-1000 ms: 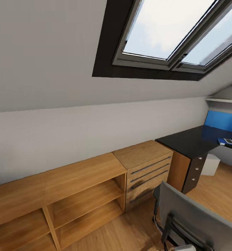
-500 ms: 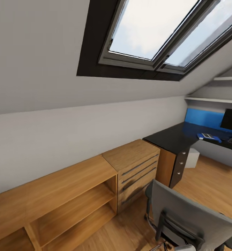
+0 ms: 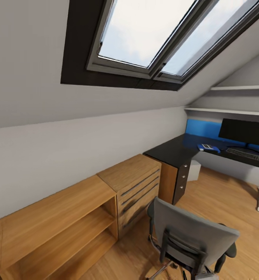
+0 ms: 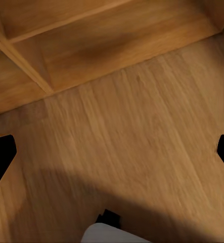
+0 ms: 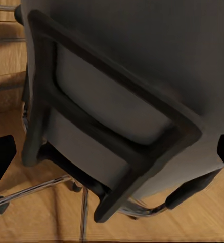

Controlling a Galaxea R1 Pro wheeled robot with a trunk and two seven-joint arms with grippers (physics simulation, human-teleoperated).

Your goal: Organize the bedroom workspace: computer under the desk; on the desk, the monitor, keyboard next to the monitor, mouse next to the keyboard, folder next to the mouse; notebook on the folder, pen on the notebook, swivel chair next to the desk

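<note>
Sloped grey-white ceiling and black-framed skylights [image 3: 152,35] closed in the attic bedroom, with light wood floor [image 3: 222,202] below. Each claw showed as two dark fingertips at opposite edges of its wrist view, spread wide and holding nothing. The left claw [image 4: 112,152] hung over bare floorboards beside the open wooden shelf unit [image 4: 91,45]. The right claw [image 5: 112,152] pointed at the back of the swivel chair [image 5: 117,101], its black bracket and chrome base plain to see; whether a finger touched it I could not tell.

From the head camera the chair [image 3: 191,233] stood close in front, well apart from the tabletop [image 3: 172,149]. Beside it ran the wooden drawer cabinet [image 3: 133,182]. On the black tabletop lay the blue folder [image 3: 208,147] with a small grey notebook on it, then the monitor [image 3: 244,132] and the keyboard [image 3: 248,154] before it. A pale computer case [image 3: 193,170] sat under the tabletop by the dark drawers.

Compared with a second ago, the camera had swung right, so monitor and keyboard had come into sight and the shelf unit had slid leftward.
</note>
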